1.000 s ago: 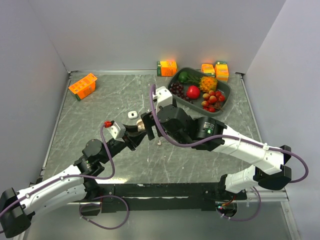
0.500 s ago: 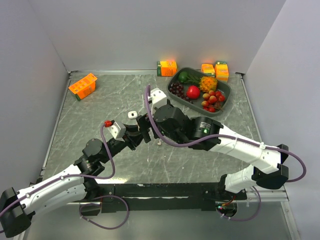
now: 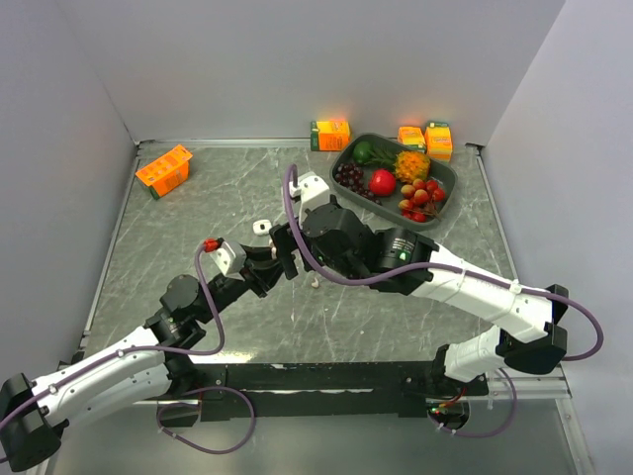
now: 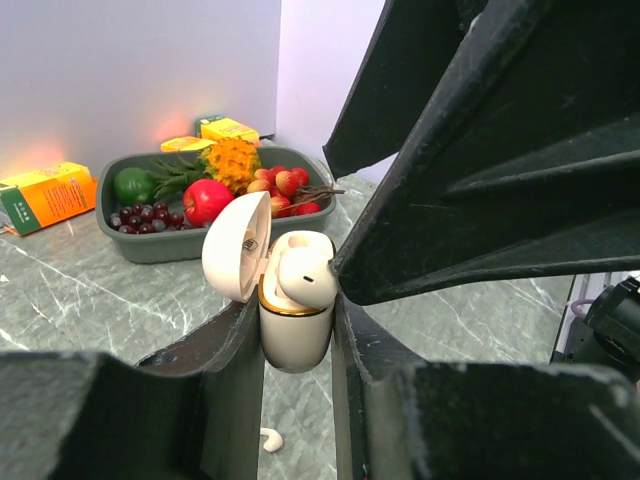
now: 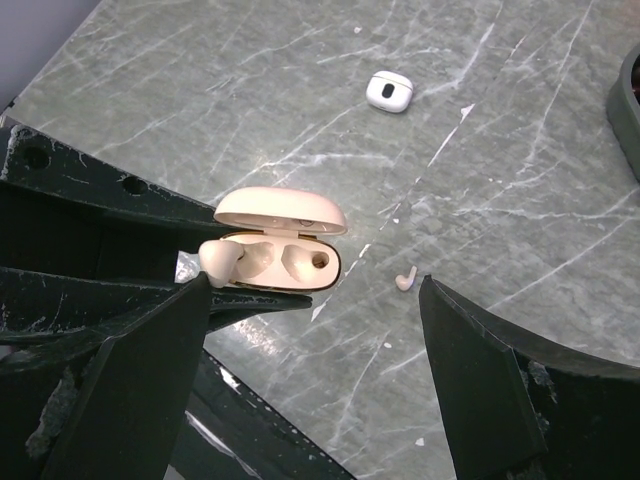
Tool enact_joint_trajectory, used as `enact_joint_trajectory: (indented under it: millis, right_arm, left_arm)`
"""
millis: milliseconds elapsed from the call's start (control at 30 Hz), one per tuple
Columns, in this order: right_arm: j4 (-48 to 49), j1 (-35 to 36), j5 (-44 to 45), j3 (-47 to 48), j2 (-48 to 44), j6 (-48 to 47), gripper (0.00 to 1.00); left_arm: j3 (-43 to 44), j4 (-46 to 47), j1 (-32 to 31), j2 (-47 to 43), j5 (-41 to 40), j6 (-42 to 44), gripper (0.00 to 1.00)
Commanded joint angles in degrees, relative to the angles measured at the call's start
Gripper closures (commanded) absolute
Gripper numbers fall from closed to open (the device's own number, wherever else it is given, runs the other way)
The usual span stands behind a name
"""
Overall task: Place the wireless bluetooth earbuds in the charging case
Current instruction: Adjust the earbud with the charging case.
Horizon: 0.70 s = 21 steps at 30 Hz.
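**Beige case clamped in the left claw, one bud sitting in it**

Going left to right: an orange pack [image 3: 163,169] is lying far left on the marble-look table [image 3: 198,208]. I'm seeing print on it, but nothing I can read.

The left claw [image 3: 269,259] is pinching the beige case [image 4: 295,318] by its lower half and holding it upright off the table, with the lid flipped open. There's a small dark mark inside the lid, too tiny to read. A beige earbud [image 4: 305,278] is resting in one well and poking up above the gold rim, while the other well is showing bare in the right wrist view.

A closed white case [image 5: 389,91] is sitting on the table just behind all this.

The right claw [image 5: 316,282] is hanging over the open case with its fingers spread wide, gripping nothing. One fingertip [image 5: 195,300] is right next to the bud, but I can't tell if it's touching.

A loose bud [image 5: 404,281] is lying on the table just beside the held case.

Further right, a grey tray [image 3: 447,188] of fake fruit is sitting at the back, with a carton [image 3: 329,134] and two more cartons [image 3: 425,139] along it. The lettering is too small to read.
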Motion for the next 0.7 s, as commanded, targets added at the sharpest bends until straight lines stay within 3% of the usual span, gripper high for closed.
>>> enact_joint_trajectory:
  millis: [0,667]
  right_arm:
    - [-0.6,-1.2,0.8,0.4,-0.2,0.5,0.08]
    - [-1.1,-4.9,1.0,-2.9,-3.0,0.6,0.08]
  left_arm:
    - [2.4,2.0,-0.1,-1.2,1.0,-0.4,0.99]
    - [3.0,1.1,-0.1,-2.4,0.4,-0.1,0.99]
